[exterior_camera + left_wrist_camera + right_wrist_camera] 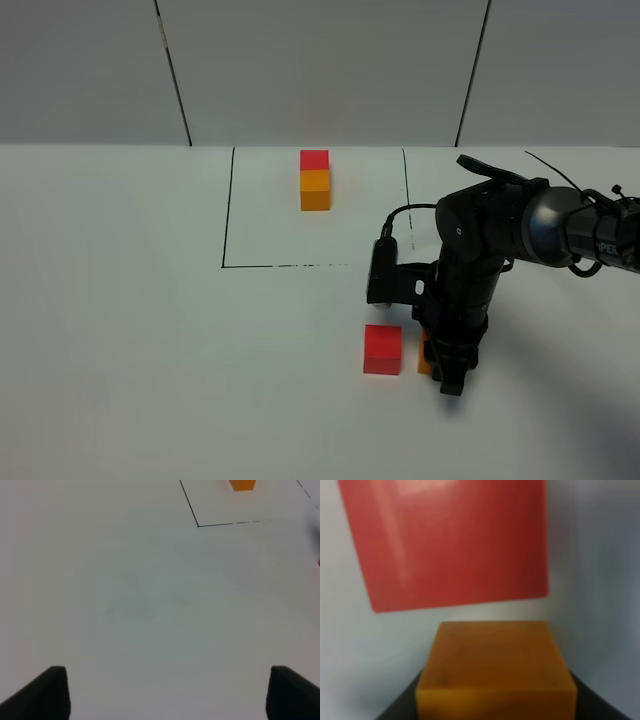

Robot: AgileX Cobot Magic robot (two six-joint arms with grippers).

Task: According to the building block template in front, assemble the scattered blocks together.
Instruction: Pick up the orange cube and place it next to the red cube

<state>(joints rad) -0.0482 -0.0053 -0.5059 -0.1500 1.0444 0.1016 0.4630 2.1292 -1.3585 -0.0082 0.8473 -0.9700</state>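
My right hand (446,368) holds the orange cube (495,672) just beside the red cube (382,349), gap showing; I should press it flush, edges aligned, as the template pair (315,180) further back on the worktop (120,350); left hand (170,690) wide, empty

White table (120,330), matte, w/ thin black lines (228,210) drawn on it: an open-topped box running from the far edge toward the middle, near side partly broken. Inside the box, close to the far edge, sits the red-orange template (315,180). Outside the box, toward the near edge and right of ctr, a red cube (382,349) lies flat on the surface. Just beside it, a small gap btwn them, is an orange cube (423,360), mostly hidden; can't tell if it rests on the surface.
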